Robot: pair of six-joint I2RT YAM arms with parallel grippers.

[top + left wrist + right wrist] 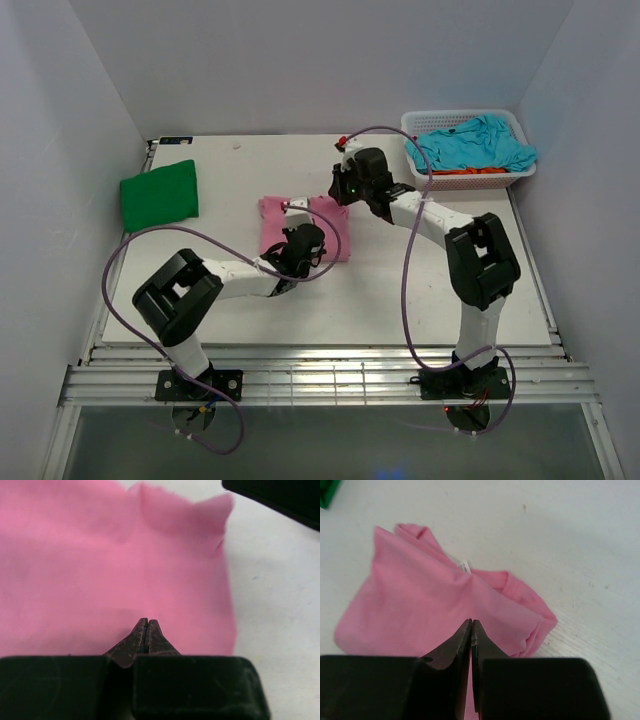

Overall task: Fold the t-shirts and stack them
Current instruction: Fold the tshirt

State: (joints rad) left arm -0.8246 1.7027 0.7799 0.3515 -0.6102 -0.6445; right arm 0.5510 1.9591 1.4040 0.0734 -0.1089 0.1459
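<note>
A pink t-shirt [330, 228] lies folded in a rough square at mid-table, its white label showing on top. My left gripper [302, 238] rests over its near middle. In the left wrist view the gripper [147, 623] is shut, with the pink t-shirt [100, 570] spread flat beyond its tips. My right gripper [345, 192] hovers at the shirt's far right corner. It [471, 625] is shut above the pink t-shirt [415, 610], with no cloth visibly pinched. A green t-shirt [160, 196] lies folded at the far left.
A white mesh basket [420, 118] at the back right holds a turquoise t-shirt [470, 146] on top of an orange one [470, 172]. The right arm [280, 500] crosses the upper right corner of the left wrist view. White walls enclose the table on three sides.
</note>
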